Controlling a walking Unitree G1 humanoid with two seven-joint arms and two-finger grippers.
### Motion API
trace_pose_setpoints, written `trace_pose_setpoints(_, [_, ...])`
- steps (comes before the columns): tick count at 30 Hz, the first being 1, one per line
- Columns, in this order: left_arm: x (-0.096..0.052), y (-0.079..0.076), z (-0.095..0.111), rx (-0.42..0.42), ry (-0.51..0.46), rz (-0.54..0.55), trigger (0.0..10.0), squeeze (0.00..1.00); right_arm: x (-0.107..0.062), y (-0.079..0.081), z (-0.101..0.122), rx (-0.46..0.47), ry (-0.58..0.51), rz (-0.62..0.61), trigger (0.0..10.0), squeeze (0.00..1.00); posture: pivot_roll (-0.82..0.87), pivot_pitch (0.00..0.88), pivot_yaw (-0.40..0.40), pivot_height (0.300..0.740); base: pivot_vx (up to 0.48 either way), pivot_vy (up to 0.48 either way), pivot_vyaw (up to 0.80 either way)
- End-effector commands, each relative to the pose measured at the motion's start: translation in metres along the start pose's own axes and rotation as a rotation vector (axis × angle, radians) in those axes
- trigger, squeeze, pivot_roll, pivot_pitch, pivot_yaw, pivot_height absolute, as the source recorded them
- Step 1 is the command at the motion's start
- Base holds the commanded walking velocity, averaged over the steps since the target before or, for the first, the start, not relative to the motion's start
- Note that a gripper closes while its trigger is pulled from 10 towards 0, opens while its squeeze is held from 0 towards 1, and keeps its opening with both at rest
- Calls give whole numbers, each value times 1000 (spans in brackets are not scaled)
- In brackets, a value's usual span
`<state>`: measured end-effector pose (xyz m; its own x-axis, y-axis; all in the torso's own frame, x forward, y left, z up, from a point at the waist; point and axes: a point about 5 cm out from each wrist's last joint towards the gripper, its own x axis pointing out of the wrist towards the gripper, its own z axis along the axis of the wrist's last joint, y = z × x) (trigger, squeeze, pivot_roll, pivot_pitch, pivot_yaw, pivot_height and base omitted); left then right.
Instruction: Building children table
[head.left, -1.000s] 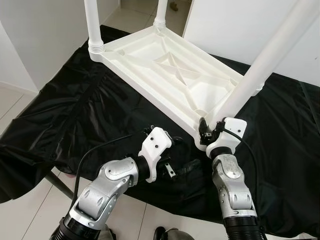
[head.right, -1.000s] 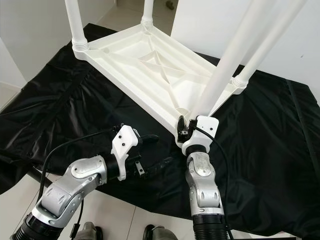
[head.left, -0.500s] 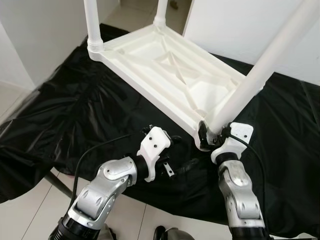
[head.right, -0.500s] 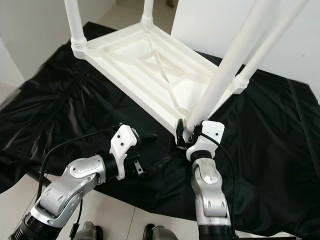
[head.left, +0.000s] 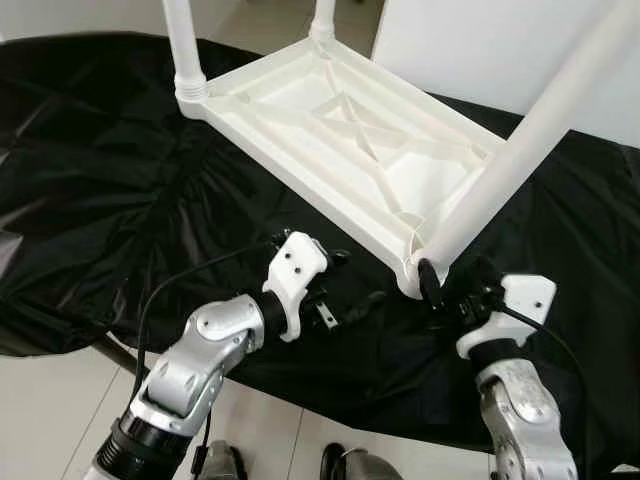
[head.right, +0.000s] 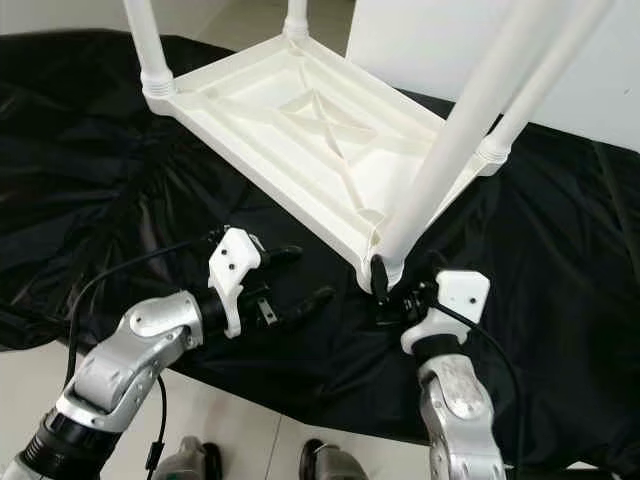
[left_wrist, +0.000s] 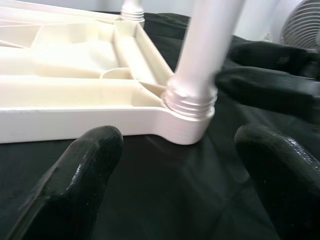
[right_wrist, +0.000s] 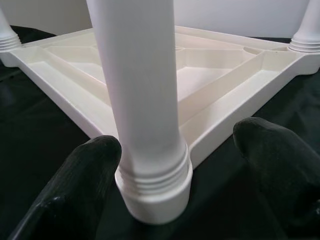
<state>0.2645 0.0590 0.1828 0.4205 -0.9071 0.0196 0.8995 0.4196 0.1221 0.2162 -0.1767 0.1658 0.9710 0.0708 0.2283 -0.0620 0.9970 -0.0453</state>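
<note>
Backing off from the near leg (head.left: 520, 150), the right gripper (head.left: 452, 296) now sits lower right, fingers wide and empty. That leg rises toward the upper right from the upside-down table (head.left: 345, 135) (center frame); the left gripper (head.left: 350, 285), also wide, waits farther left.

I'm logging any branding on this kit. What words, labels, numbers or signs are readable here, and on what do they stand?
None can be read.
The upturned white table and its legs show bare moulded plastic, no print or sticker.
The black cloth under it is plain.
The left gripper and right gripper housings show no legible marking.
</note>
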Motion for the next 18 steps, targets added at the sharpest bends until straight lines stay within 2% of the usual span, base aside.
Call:
trace_pose_setpoints(1, [1,-2,-1,-4,-7,-41,10000,0,-5,1,4,3,-4,28,10000,0,-4,194,-38,740,0,0,0])
trace_pose_setpoints(3, [2,-1,0,-4,-7,-43,10000,0,-7,2,5,5,-2,42,10000,0,-4,194,-38,740,0,0,0])
trace_pose_setpoints(4, [2,1,0,4,-6,-51,10000,0,-13,4,7,10,4,74,3529,0,-15,196,-29,740,0,0,0])
trace_pose_setpoints(6, [3,3,1,9,-5,-57,10000,0,-17,6,8,15,9,98,3529,0,-18,195,-28,740,0,0,0])
trace_pose_setpoints(7, [4,6,3,16,-7,-61,10000,0,-21,8,8,16,14,129,0,0,-19,195,-27,740,0,0,0])
trace_pose_setpoints(10, [5,10,6,32,-11,-62,10000,0,-24,11,9,20,19,169,0,0,-19,195,-27,740,0,0,0])
trace_pose_setpoints(15, [3,21,13,68,-18,-29,10000,0,-17,21,8,33,16,244,39,0,31,179,-48,740,0,0,0])
trace_pose_setpoints(16, [1,25,15,85,-20,-13,10000,0,-13,27,6,39,17,285,10000,0,46,173,-57,740,0,0,0])
trace_pose_setpoints(18, [0,28,17,95,-22,-4,10000,0,-11,30,5,42,19,313,10000,0,46,173,-57,740,0,0,0])
